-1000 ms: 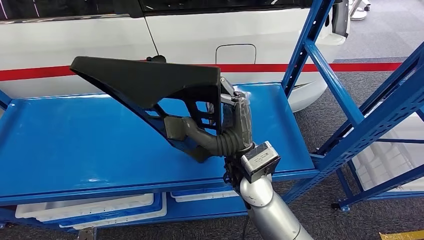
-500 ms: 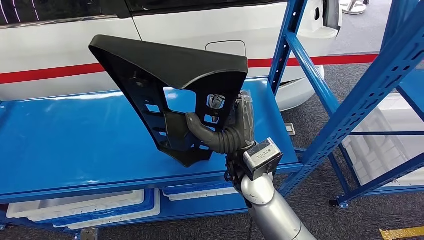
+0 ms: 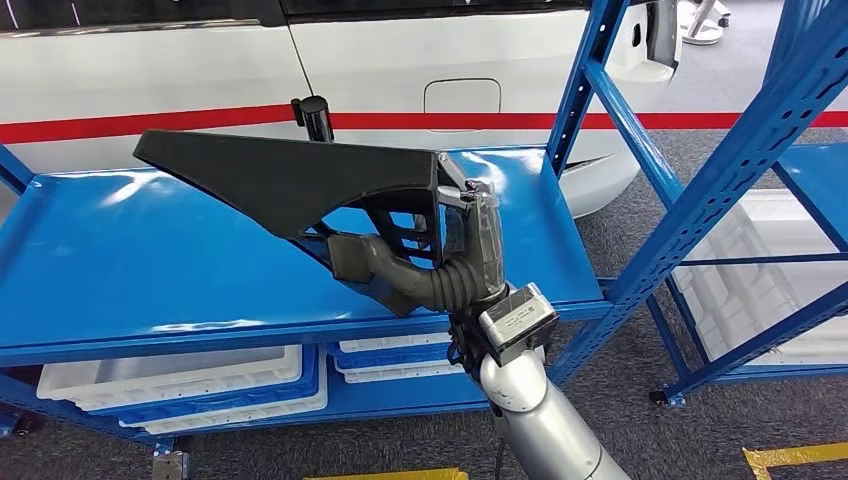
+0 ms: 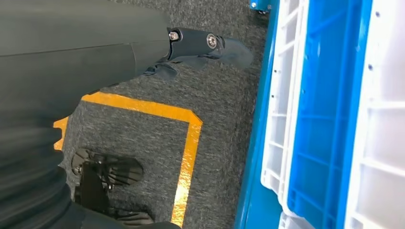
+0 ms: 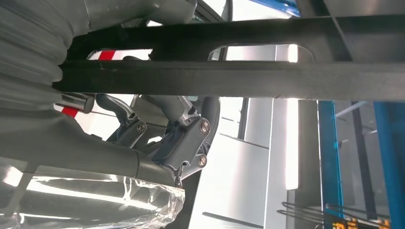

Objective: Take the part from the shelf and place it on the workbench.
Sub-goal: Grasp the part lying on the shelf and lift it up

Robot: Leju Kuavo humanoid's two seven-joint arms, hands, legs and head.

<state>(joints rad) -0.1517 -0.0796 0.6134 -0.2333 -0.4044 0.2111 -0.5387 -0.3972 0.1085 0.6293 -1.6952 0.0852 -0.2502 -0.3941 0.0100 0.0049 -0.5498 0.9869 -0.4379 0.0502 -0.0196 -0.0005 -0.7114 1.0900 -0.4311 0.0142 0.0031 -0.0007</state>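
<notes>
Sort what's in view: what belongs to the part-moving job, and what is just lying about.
Job:
black part, held above the shelf
right robot hand, gripping it
blue shelf

Lying about:
white trays on the lower level
white car behind
yellow floor tape

part (image 3: 290, 180) in right hand (image 3: 455, 265), above shelf (image 3: 150, 270) | bins (image 3: 180, 380) under shelf | car (image 3: 400, 60) behind
</notes>
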